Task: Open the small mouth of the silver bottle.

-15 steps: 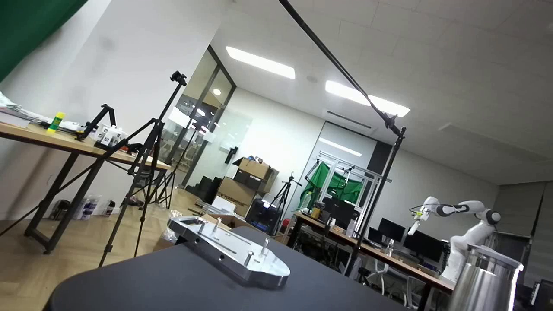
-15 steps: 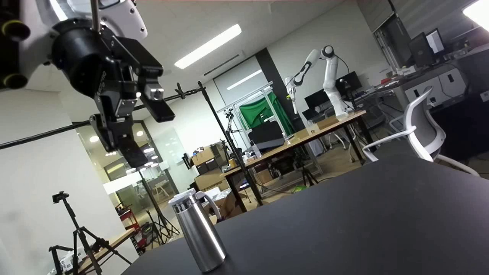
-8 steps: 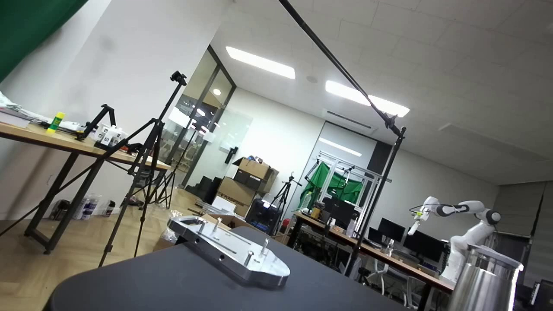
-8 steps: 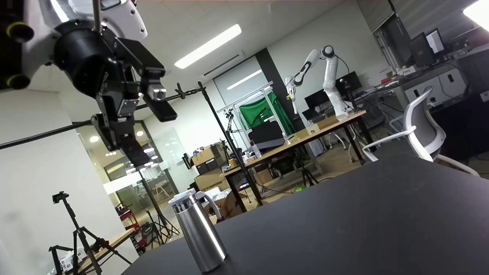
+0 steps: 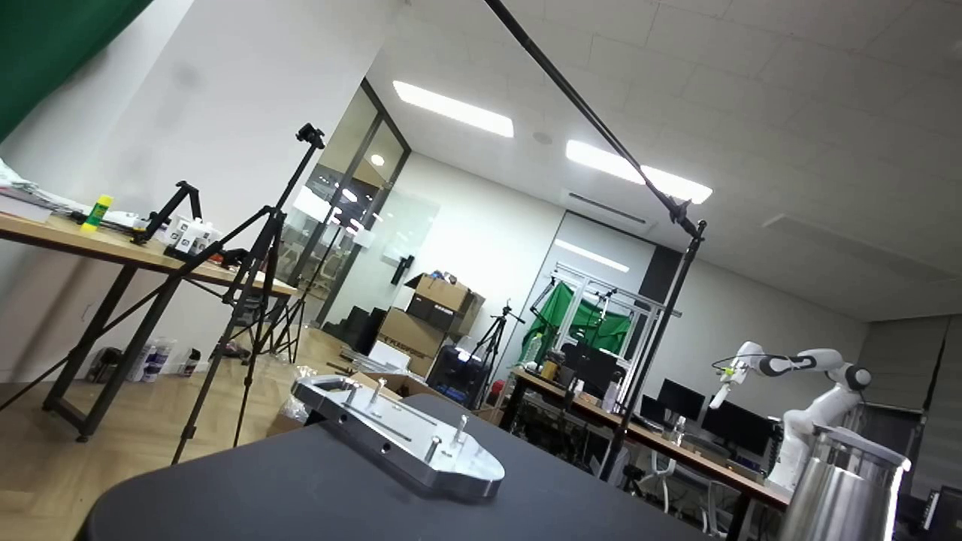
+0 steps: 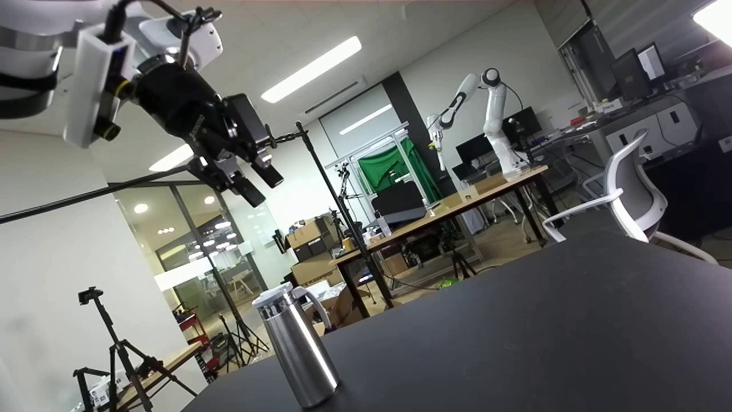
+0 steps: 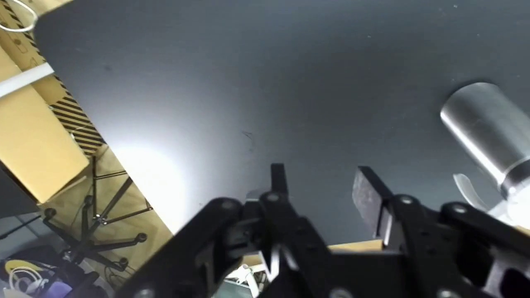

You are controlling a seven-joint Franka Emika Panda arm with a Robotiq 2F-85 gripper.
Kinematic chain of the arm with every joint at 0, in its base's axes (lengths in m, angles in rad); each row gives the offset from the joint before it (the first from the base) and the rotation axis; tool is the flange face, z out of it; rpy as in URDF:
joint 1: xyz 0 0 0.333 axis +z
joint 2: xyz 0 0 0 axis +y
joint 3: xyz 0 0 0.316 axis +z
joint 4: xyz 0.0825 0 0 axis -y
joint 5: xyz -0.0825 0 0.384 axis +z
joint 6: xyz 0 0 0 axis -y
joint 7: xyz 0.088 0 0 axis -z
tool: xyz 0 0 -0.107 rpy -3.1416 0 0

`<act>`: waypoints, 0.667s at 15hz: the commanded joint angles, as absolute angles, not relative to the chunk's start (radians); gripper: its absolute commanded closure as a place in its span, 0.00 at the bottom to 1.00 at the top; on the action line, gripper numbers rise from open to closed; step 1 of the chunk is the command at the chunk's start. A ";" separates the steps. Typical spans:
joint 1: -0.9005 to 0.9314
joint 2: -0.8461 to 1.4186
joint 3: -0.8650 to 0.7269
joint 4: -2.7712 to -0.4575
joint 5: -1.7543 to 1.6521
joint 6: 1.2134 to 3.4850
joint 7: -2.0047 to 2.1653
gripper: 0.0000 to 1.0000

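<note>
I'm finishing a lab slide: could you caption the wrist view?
Open, empty gripper over a dark tabletop; at the picture's right edge, the silver bottle, partly cropped.

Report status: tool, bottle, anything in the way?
Tool open, holding nothing. Bottle upright on table, apart from it; lid on, mouth unclear. No obstruction seen between them.

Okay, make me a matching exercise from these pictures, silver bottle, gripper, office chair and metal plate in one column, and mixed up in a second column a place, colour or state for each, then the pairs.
1. Silver bottle
2. Gripper
3. Office chair
4. Metal plate

A. White and grey
B. Has short pegs on top
C. Open, gripping nothing
D. Standing on the dark table

Pairs: 1-D, 2-C, 3-A, 4-B
</note>
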State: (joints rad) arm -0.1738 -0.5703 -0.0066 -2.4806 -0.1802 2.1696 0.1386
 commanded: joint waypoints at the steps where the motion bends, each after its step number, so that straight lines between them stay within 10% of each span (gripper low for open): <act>1: -0.102 -0.412 0.009 -2.332 -0.063 2.163 0.186 0.81; 4: -0.058 -0.319 0.032 -2.243 0.013 2.164 0.201 1.00; 10: -0.035 -0.275 0.040 -2.214 -0.006 2.119 0.174 0.99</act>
